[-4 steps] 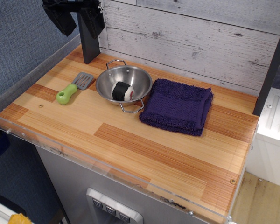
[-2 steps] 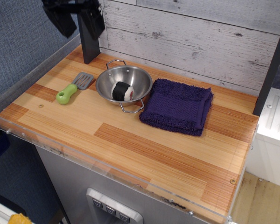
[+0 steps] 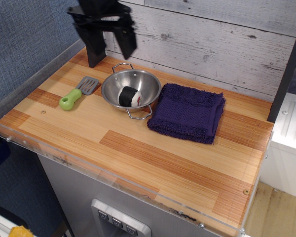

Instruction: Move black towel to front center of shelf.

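Observation:
The black towel (image 3: 188,112), a folded dark purple-navy terry cloth, lies flat at the back right of the shelf (image 3: 138,153), next to the steel bowl. The shelf is a striped wood plank top with a clear acrylic rim. My gripper (image 3: 106,42) is black and hangs high above the back left of the shelf, over the far side of the bowl. Its two fingers are spread apart and hold nothing. It is well left of and above the towel.
A steel bowl (image 3: 131,89) with a black-and-white sushi roll (image 3: 129,96) stands left of the towel. A green-handled grey spatula (image 3: 78,92) lies further left. A black post (image 3: 94,47) stands at the back left. A white plank wall runs behind.
My gripper has moved to the right, from the top left corner to above the far side of the bowl. The towel and other objects have not moved.

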### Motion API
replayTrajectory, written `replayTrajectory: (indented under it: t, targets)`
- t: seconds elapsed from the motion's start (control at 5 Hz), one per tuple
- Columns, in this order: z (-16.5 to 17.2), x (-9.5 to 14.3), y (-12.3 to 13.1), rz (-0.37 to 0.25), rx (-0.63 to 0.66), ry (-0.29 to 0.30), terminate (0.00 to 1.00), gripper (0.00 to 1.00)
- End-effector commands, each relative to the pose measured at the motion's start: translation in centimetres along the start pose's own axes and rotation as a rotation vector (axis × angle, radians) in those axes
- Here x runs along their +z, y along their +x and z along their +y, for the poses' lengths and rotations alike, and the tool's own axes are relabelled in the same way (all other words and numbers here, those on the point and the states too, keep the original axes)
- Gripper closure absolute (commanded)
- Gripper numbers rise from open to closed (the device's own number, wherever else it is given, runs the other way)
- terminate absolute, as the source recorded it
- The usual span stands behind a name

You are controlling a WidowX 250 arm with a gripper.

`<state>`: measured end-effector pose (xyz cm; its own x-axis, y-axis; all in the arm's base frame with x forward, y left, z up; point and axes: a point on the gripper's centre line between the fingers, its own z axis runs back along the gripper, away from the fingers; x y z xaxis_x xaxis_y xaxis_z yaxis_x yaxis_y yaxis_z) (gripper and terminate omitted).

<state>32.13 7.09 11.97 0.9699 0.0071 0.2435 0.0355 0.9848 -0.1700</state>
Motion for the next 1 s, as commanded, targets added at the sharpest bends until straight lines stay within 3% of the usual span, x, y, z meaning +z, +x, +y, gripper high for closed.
replayTrajectory:
  t: [0.0, 0.2, 0.8]
  targets:
    - [-4.5, -0.8, -0.3, -0.051, -0.124, 0.008, 0.0, 0.0]
    - [-5.9, -2.8, -0.4, -0.044, -0.204, 0.033, 0.0, 0.0]
    - [-7.9, -8.1, 1.5, -0.002, -0.233, 0.041, 0.0, 0.0]
